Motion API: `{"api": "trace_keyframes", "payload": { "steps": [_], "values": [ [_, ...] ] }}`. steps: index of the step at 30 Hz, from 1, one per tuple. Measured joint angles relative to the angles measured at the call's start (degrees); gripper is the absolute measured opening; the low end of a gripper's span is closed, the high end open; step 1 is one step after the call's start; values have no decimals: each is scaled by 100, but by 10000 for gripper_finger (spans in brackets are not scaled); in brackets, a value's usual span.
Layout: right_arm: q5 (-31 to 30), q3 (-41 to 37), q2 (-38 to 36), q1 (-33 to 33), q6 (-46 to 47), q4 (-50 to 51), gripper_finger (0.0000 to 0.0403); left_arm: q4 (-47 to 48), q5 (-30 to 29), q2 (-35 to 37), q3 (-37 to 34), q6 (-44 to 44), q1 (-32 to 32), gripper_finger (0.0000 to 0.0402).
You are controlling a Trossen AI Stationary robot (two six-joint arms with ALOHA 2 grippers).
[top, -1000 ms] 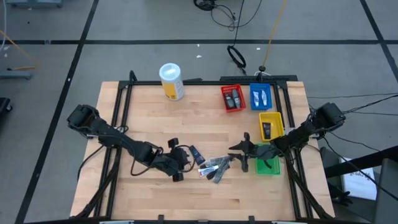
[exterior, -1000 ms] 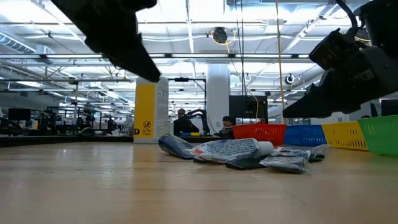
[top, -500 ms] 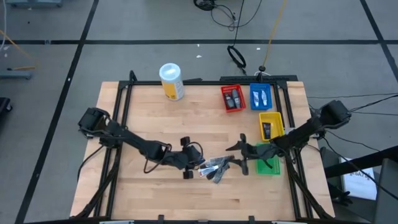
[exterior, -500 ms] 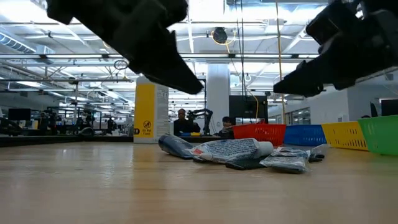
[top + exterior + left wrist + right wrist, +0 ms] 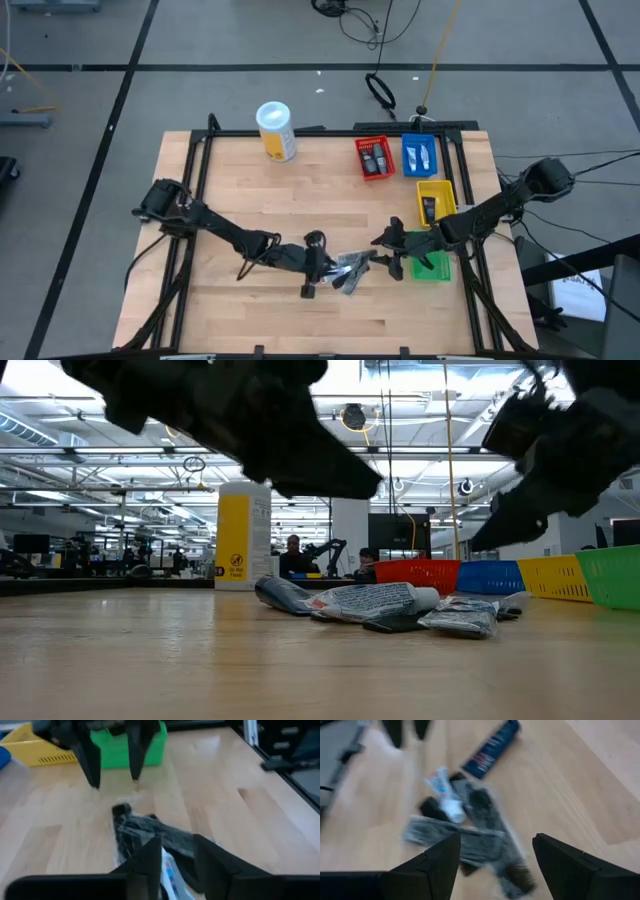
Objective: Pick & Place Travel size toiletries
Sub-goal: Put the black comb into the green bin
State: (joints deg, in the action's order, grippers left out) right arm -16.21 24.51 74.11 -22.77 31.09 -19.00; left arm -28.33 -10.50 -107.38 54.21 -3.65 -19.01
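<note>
Toiletries (image 5: pixel 347 270) lie in a loose pile on the wooden table (image 5: pixel 240 180), between the two grippers. The left gripper (image 5: pixel 312 266) hovers just beside the pile, fingers parted and holding nothing; in the left wrist view its fingertips (image 5: pixel 152 851) frame a grey sachet (image 5: pixel 150 831) directly ahead. The right gripper (image 5: pixel 390 252) is positioned on the opposite side of the pile, fingers spread wide and empty. Ahead of it, the right wrist view shows a dark blue tube (image 5: pixel 492 746), a white tube (image 5: pixel 444 794) and grey sachets (image 5: pixel 470 837). Behind the right gripper sits a green bin (image 5: pixel 432 266), with yellow (image 5: pixel 436 203), blue (image 5: pixel 419 155) and red (image 5: pixel 374 158) bins beyond.
</note>
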Motion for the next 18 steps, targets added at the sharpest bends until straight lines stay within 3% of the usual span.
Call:
{"api": "trace_keyframes", "payload": {
  "steps": [4, 8, 18],
  "values": [
    [38, 0, 385, 238, 171, -35, 241, -84, 36, -309, 213, -144, 124, 53],
    [453, 2, 591, 439, 191, -125, 248, 529, 52, -529, 644, -138, 231, 8],
    [752, -2, 587, 706, 79, -176, 247, 2584, 151, -592, 1707, -20, 507, 3]
  ]
}}
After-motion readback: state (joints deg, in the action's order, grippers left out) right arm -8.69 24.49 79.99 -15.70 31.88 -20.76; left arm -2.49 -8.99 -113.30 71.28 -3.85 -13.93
